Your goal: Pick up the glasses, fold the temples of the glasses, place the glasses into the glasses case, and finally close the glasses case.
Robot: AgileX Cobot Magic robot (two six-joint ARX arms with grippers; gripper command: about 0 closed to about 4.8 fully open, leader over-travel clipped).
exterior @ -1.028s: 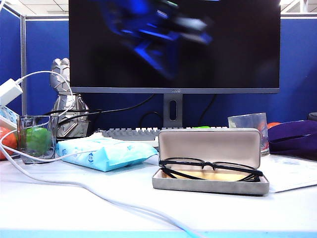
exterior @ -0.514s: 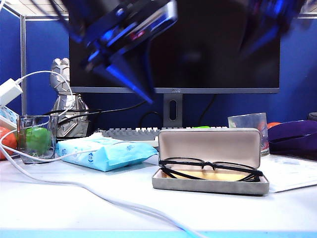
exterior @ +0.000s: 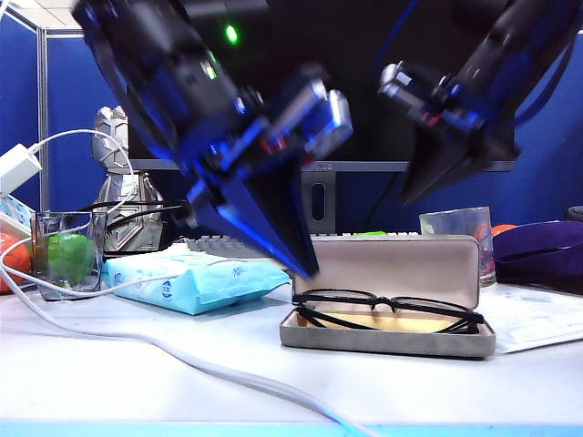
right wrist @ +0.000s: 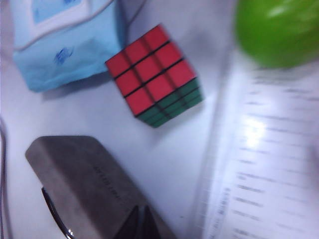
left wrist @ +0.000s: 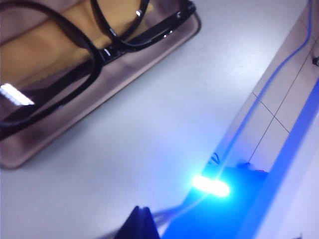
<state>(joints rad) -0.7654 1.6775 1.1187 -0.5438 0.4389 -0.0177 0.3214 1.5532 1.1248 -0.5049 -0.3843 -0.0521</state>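
Resting folded in the open glasses case (exterior: 387, 341) at lower centre of the exterior view, the glasses (exterior: 387, 305) are flanked above by the clenched left hand (exterior: 305, 266) and the clenched right hand (right wrist: 139, 219).

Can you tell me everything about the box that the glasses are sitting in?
The grey felt-covered glasses case is a long hard box with rounded corners. It lies on the white table with its hinged lid standing up, beige inside, and a yellowish lining in its tray. The thin black-framed glasses rest in the tray, temples folded. The shut left gripper hangs at the lid's left corner; contact is unclear. The right gripper, apparently shut, hovers over the lid's back.
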